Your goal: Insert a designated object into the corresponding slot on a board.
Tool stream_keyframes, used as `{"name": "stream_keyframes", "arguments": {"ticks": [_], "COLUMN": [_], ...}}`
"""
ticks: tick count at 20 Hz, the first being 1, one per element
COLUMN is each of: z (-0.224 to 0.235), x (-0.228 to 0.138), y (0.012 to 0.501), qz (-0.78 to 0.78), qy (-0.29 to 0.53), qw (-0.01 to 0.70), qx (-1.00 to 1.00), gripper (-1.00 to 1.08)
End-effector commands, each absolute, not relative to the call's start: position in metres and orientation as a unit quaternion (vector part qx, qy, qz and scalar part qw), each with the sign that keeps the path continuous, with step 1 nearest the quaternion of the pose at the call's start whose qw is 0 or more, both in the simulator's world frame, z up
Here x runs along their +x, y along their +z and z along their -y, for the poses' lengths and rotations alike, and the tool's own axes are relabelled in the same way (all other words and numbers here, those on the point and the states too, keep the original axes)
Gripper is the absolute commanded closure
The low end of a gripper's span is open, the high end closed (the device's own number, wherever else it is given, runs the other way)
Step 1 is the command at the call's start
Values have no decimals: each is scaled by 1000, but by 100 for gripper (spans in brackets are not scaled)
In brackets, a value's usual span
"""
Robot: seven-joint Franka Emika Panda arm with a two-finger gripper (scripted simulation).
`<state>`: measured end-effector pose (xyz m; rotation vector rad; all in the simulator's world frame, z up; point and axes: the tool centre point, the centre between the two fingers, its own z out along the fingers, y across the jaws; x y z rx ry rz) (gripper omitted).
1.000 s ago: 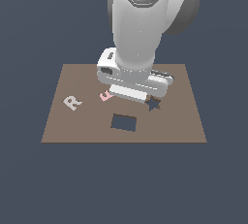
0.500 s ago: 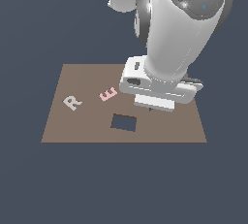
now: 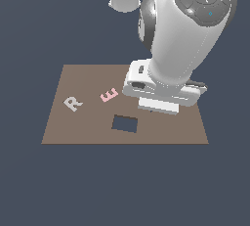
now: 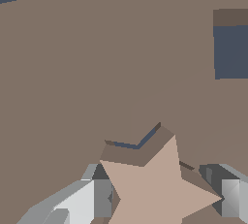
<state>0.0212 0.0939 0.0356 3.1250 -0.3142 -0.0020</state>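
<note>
In the wrist view the light tan star sits between my gripper's two fingers, one grey finger on one side and one on the other, so the gripper is shut on it. The star hangs low over the brown board. Thin dark edges of the star-shaped slot show just beside the star's points; the rest of the slot is covered. In the exterior view the hand hides both star and slot.
A dark rectangular cut-out lies in the board near its front edge and shows in the wrist view. A pink letter E and a light letter R lie on the board toward the exterior view's left.
The arm has swung toward the exterior view's right. The hand now covers the star slot, and the pink E it hid is in view.
</note>
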Motion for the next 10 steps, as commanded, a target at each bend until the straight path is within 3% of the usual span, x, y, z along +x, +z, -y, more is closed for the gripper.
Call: {"name": "stream_keyframes", "arguments": {"ticks": [1,2,3,10], "z": [-94,-94,-94,-94], "x": [21,21,21,21], "y": [31,31,31,31], "qz": [100,100,100,100], "qy": [-2,-2,-2,-2], "qw": [0,0,0,0], "qx": [995,995,995,995], "gripper": [108,108,-92,-92]}}
